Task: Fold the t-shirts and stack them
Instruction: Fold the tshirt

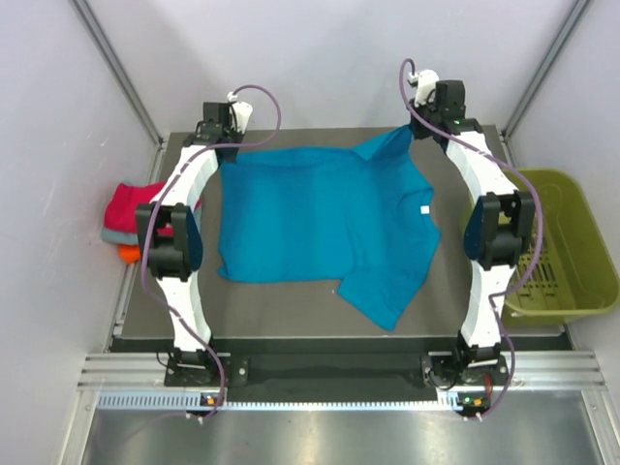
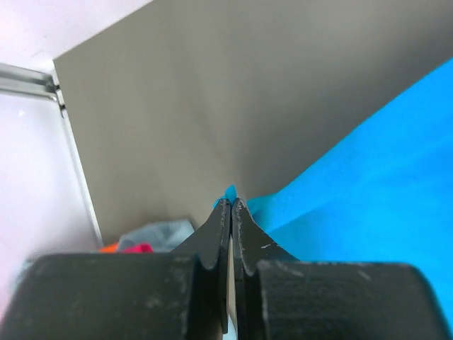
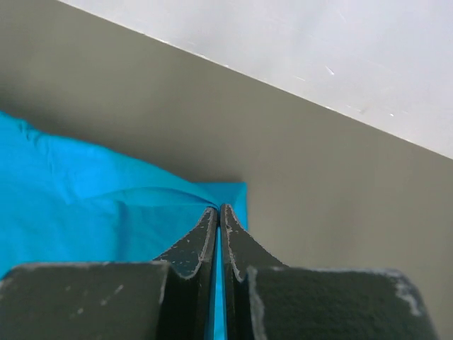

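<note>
A teal-blue t-shirt lies spread across the dark table, one sleeve pointing to the near edge. My left gripper is at the shirt's far left corner. In the left wrist view this gripper is shut on a tip of the teal cloth. My right gripper is at the far right, where the other sleeve rises off the table. Its jaws are shut on a fold of the teal cloth. Folded magenta-red, grey and orange shirts sit stacked at the table's left edge.
An olive-green plastic bin stands off the table's right side. White walls with metal posts close in the back and sides. The bare dark table top shows in front of the shirt. Both arm bases are at the near edge.
</note>
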Motion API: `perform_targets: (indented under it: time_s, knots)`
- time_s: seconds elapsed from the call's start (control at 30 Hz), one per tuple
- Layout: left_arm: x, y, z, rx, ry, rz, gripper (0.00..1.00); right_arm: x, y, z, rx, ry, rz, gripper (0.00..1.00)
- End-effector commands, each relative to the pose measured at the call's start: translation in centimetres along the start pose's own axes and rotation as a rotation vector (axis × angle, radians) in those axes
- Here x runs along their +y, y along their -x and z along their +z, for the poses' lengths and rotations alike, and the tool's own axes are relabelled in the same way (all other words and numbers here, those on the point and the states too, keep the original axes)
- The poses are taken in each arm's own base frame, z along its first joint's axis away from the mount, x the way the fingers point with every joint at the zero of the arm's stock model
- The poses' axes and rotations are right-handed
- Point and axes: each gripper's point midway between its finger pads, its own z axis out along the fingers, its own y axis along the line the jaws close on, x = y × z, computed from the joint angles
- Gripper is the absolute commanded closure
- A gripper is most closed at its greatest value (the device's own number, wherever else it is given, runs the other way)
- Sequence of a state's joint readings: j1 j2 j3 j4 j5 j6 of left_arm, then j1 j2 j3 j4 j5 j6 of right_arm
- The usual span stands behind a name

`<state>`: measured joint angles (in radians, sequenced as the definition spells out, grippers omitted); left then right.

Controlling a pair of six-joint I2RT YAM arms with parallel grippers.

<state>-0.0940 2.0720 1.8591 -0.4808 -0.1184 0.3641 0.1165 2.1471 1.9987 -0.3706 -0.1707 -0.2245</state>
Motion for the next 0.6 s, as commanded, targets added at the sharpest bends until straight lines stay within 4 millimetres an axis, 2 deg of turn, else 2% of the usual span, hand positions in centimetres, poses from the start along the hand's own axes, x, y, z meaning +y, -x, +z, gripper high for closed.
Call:
perform_targets:
  time_s: [0.0,0.1,0.23,0.43,0.57]
  knots:
    - [-0.9,-0.5,-2.7,0.005,-0.068,-0.050,1.00,1.8,2.4,-3.3,-0.048,0.045,-0.004,1.00]
    - [-2.0,-1.9,-3.2,0.045,-0.109,-0.071,1.00,3.0,1.7,-4.1,-0.021,0.076,-0.001,1.00]
    - [-2.3,-3.2,-3.8,0.075,-0.120,-0.088,1.00,4.3,1.4,-5.6,-0.005,0.105,0.004,1.00]
    - [-1.4,-4.9,-4.8,0.098,-0.103,-0.095,1.00,5.0,0.5,-7.8,0.011,0.105,0.015,1.00]
    - [-0.6,-6.2,-5.0,0.121,-0.094,-0.107,1.00,5.1,1.0,-9.5,0.001,0.103,0.016,1.00]
